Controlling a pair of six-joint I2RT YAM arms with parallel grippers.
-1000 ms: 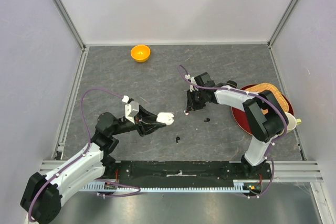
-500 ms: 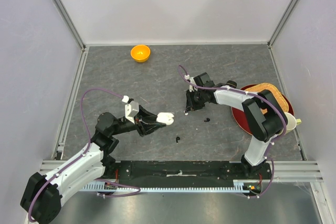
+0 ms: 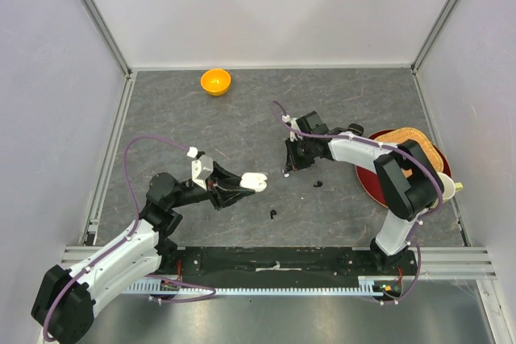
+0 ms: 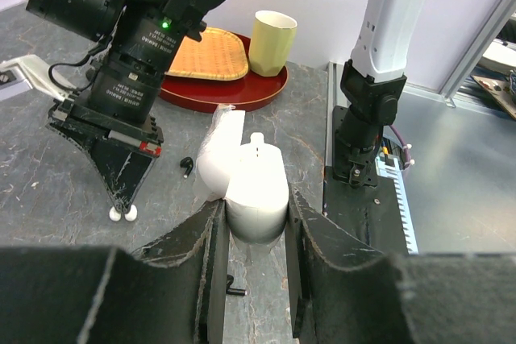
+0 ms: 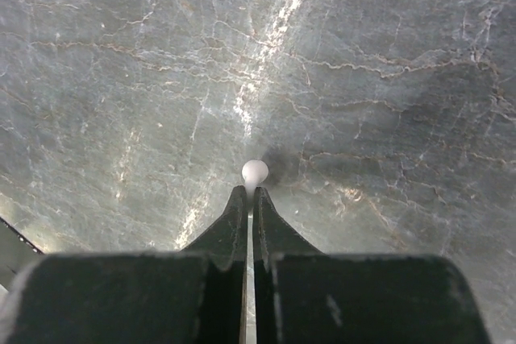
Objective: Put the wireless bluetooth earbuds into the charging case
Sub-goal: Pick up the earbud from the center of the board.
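My left gripper (image 3: 242,185) is shut on a white charging case (image 3: 256,180) with its lid open and holds it above the table; in the left wrist view the case (image 4: 256,187) sits between my fingers (image 4: 211,231). No black case shows. My right gripper (image 3: 288,169) points down at the table, its tips shut on the stem of a white earbud (image 5: 255,171). In the left wrist view two white earbuds (image 4: 122,213) show under that gripper. One black earbud (image 3: 317,184) lies right of it and another (image 3: 273,215) lies nearer the front.
An orange bowl (image 3: 215,81) stands at the back. A red tray (image 3: 364,179) at the right holds a woven plate (image 3: 415,144) and a yellow cup (image 4: 271,42). The right arm's base (image 4: 367,118) stands close by.
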